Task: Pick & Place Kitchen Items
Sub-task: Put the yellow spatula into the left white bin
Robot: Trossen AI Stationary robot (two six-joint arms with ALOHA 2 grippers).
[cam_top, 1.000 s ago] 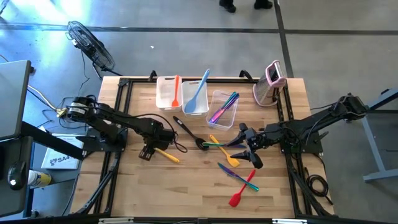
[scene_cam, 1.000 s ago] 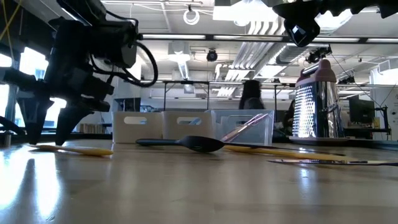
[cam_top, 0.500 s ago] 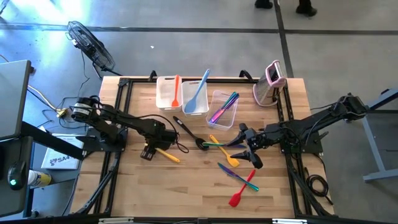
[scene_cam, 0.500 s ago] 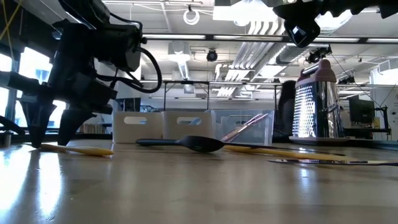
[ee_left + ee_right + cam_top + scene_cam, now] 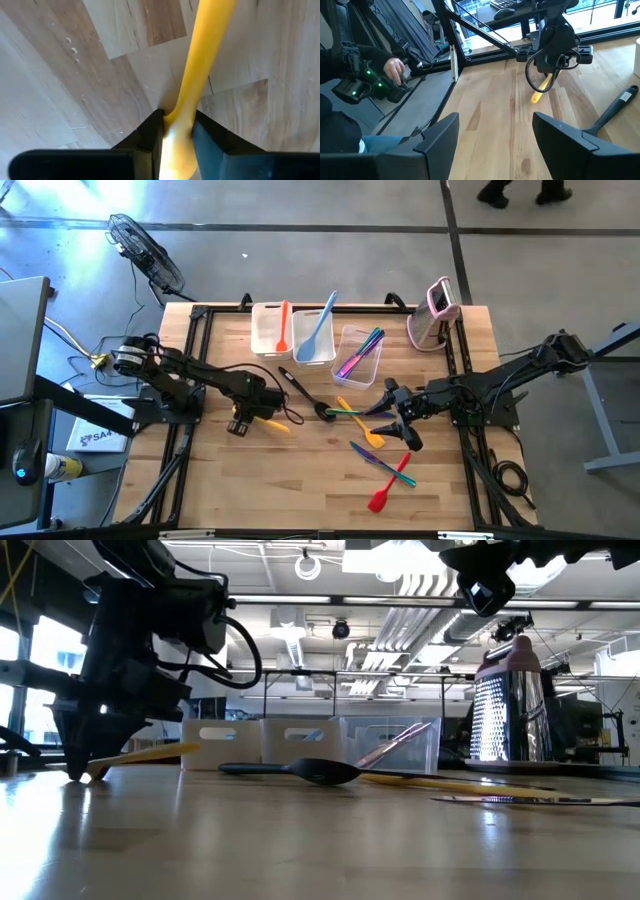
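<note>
My left gripper (image 5: pixel 240 423) stands at the table's left middle, shut on a slim yellow utensil (image 5: pixel 275 424), which also shows in the low view (image 5: pixel 150 752). My right gripper (image 5: pixel 405 430) is open and empty, hovering at the right middle beside loose utensils. A black spoon (image 5: pixel 305 392), a yellow-orange spatula (image 5: pixel 358 420), a purple and teal utensil and a red spatula (image 5: pixel 388 488) lie flat on the wood. My left gripper pinches the yellow utensil between its two fingers close to one end (image 5: pixel 176 127). The fingers come from above, pointing down, and lie across the utensil. It sits tilted: the held end (image 5: pixel 95 772) is low by the table and the free end (image 5: pixel 190 748) is raised clear.
Two white tubs and a clear one stand at the back middle: one (image 5: pixel 266 338) holds an orange spatula, one (image 5: pixel 310 352) a light blue spatula, one (image 5: pixel 365 360) purple and teal utensils. A pink-and-white grater (image 5: pixel 435 315) stands at the back right. A person's hand shows beyond the table (image 5: pixel 395 67).
My left gripper has come down and shut on the yellow utensil near its left end. The utensil lay flat on the table; now its free end has tipped up and swung toward the far edge, while the held end stays low.
</note>
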